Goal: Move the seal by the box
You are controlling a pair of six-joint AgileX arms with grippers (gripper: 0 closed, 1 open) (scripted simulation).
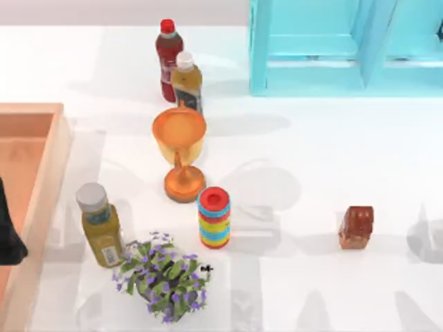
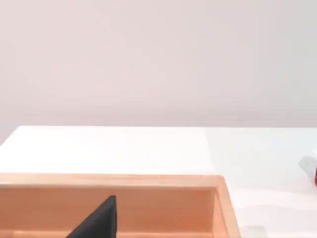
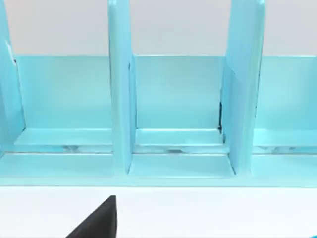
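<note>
The seal [image 1: 356, 227], a small glossy reddish-brown block with a lumpy top, stands upright on the white table toward the right, with nothing touching it. The box [image 1: 57, 149], a shallow tray of pale orange-tan wood with thick walls, lies along the left edge, far from the seal. My left gripper [image 1: 8, 238] hangs as a dark shape over the box's inside; the left wrist view looks across the box wall [image 2: 148, 181] with a dark part of that gripper [image 2: 99, 222] low in the picture. A dark part of my right gripper [image 3: 99, 222] faces the cabinet.
Between box and seal stand a yellow bottle [image 1: 100, 225], a purple-flowered plant [image 1: 165, 277], a striped ring stack [image 1: 214, 217] and an orange goblet [image 1: 181, 149]. Two bottles [image 1: 177, 66] stand behind. A turquoise cabinet [image 1: 346, 45] spans the back right.
</note>
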